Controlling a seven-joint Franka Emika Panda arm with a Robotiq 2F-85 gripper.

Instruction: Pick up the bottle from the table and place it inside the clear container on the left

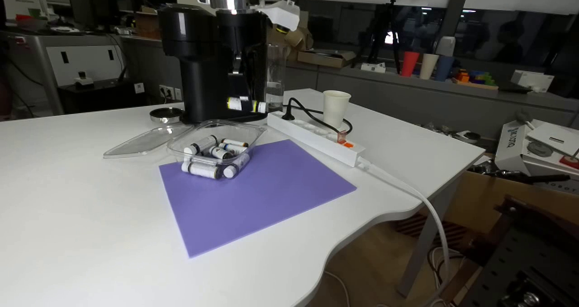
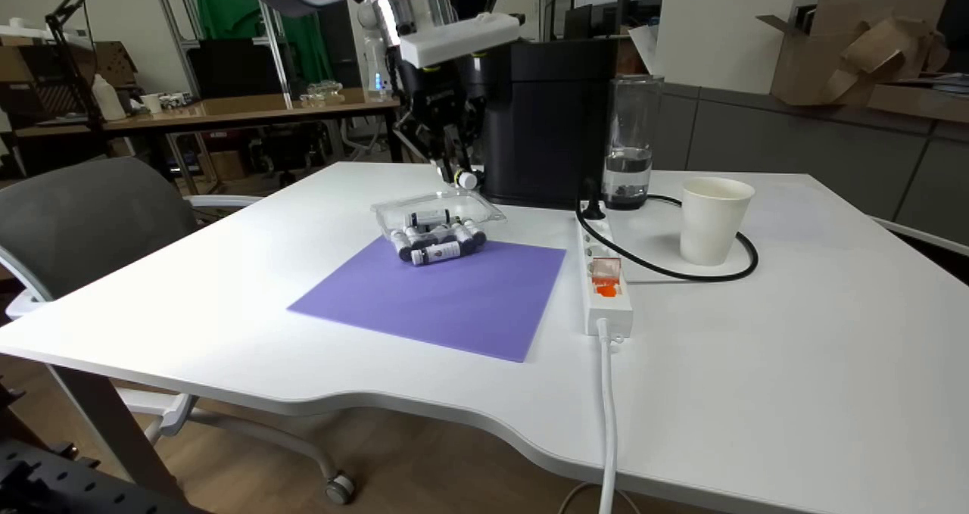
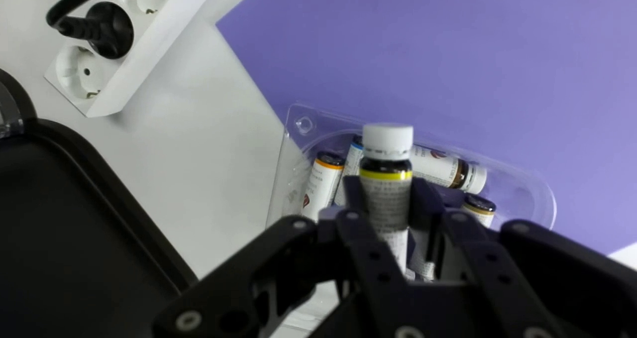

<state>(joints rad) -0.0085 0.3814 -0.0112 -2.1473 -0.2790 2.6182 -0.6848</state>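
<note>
Bottle point(image 3: 386, 191) with a white cap and a yellow band is pinched in the gripper point(image 3: 390, 198), and we see it off the white table point(image 1: 90, 230), higher than the clear container point(image 3: 527, 203). In an exterior view it lies almost level, its cap toward the right; whether it is squarely over the container we cannot tell. Inside the container we find a heap of small white bottles point(image 1: 220, 152) at various angles. The container rests partly on the far edge of a purple sheet point(image 1: 271, 198) and partly on the bare table. Just left of it we see a clear lid point(image 1: 147, 142) lying flat. On the far side stands a black machine point(image 2: 545, 120), with a clear tank point(image 2: 634, 143) at its right, part filled with liquid. Right of the sheet lies a white power strip point(image 1: 314, 137), and farther right we see a paper cup point(image 2: 715, 222) standing upright.
</note>
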